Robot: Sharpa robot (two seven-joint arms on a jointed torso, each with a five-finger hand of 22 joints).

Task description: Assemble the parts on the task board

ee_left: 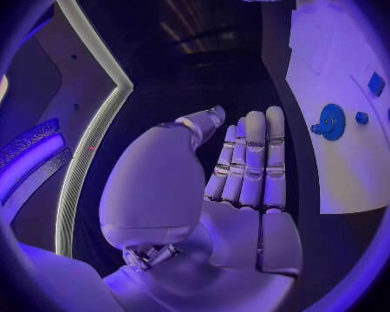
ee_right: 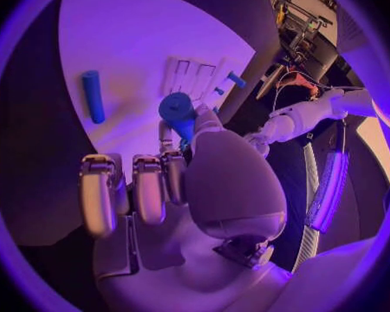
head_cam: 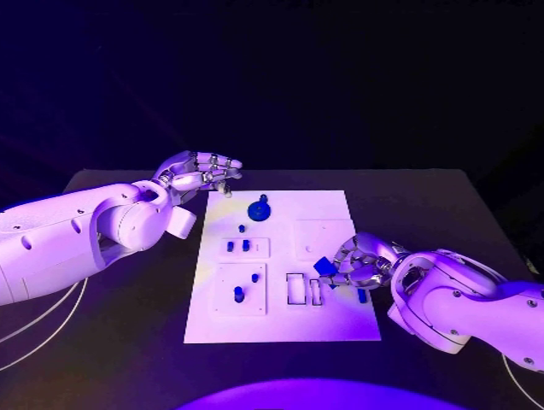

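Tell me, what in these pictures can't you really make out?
- Head view: how the right hand grips the blue part; its fingers cover most of it.
- Right wrist view: the same part's lower end, hidden behind the thumb.
- Head view: the shapes of the small pieces on the task board; too small.
- Left wrist view: the far end of the board, cut off by the circle's rim. The left hand holds nothing.
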